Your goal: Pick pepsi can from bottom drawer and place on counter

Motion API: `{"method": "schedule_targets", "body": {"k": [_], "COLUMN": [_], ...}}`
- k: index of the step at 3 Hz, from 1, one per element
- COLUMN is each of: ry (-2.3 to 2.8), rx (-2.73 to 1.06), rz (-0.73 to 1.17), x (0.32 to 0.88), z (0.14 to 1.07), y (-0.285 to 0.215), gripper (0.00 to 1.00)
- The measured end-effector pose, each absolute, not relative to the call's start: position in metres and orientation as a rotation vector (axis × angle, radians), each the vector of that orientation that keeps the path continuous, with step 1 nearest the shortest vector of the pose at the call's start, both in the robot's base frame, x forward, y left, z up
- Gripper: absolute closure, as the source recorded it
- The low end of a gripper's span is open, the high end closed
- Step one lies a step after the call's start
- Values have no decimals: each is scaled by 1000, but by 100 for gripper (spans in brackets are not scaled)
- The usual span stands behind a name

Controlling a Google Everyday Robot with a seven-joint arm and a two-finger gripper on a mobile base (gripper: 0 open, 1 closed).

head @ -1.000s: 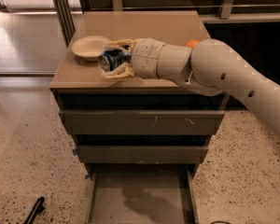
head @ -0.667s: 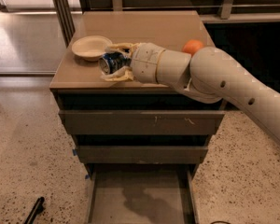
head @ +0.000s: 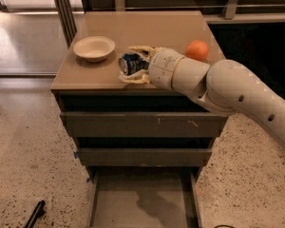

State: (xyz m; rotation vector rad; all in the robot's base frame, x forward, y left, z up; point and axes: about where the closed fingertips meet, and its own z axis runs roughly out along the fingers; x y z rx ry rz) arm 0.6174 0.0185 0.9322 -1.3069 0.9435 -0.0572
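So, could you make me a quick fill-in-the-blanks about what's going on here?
1. The gripper is shut on the pepsi can over the counter, beside the cream ____.
2. The bottom drawer stands ____, not shut.
3. The round fruit on the counter is an ____.
Missing: bowl; open; orange.

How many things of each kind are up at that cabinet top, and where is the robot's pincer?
Bowls: 1, the cream bowl
Oranges: 1, the orange
Cans: 1, the pepsi can, gripped by the pincer at the counter front edge
Total: 3
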Motion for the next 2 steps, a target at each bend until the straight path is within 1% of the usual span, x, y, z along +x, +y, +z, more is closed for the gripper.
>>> {"method": "schedule_targets", "body": {"k": [2], "ry": [990], "rx": [-1271], "rz": [-144], "x": [629], "z": [935], "y": [-27], "gripper": [100]}}
